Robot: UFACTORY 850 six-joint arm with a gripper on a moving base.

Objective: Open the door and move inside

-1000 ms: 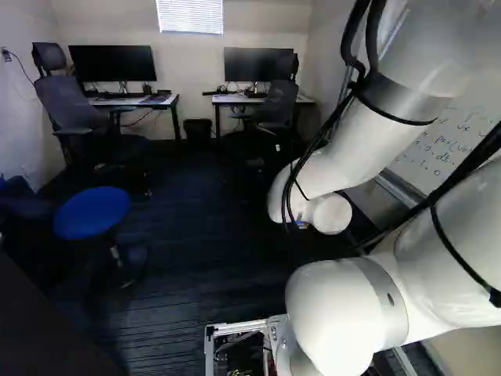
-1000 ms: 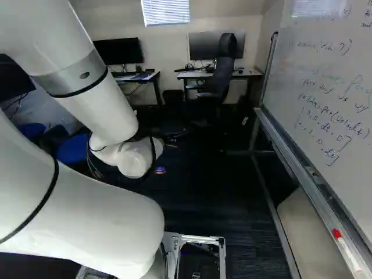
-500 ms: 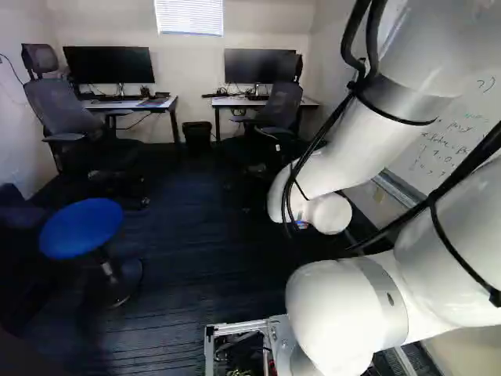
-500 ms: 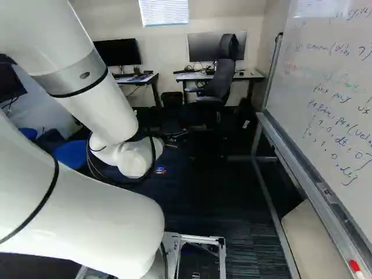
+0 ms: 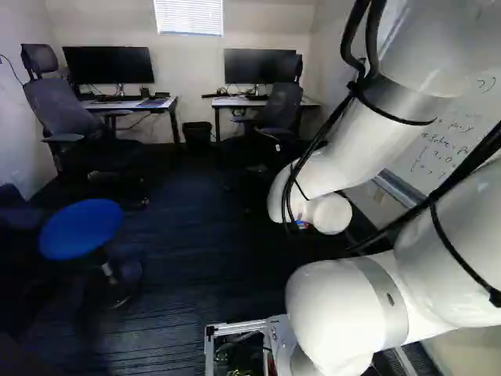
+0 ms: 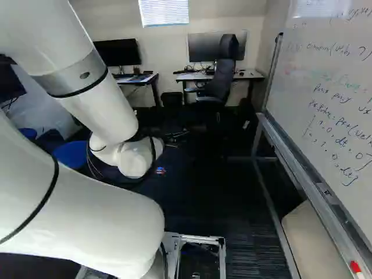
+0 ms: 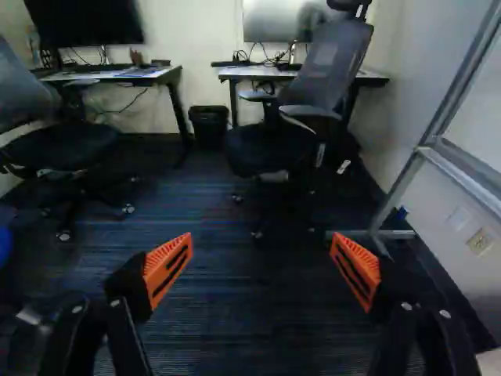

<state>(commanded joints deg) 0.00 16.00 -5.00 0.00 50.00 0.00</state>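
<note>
Base (image 6: pixel 200 238) has rolled forward, now nearly halted; blue round stool (image 5: pixel 81 229) nearer, arm (image 6: pixel 104 226) pose unchanged. Gripper (image 7: pixel 261 241) wide, empty — door in no view, 2 desks (image 7: pixel 156 74) ahead — entry likely nearly done.

You've got two desks (image 5: pixel 129 103) here, two monitors (image 5: pixel 109 65) on them, two high-backed chairs (image 5: pixel 66 106). Count on: one bin (image 5: pixel 197 133), one whiteboard (image 6: pixel 325 87), one window (image 5: pixel 189 16) for you.

You have room to pass at twelve o'clock, over dark carpet (image 5: pixel 196 258), up to an office chair (image 6: pixel 220 78). A blue stool (image 5: pixel 81 229) blocks ten o'clock; a whiteboard (image 6: pixel 325 75) blocks two.
</note>
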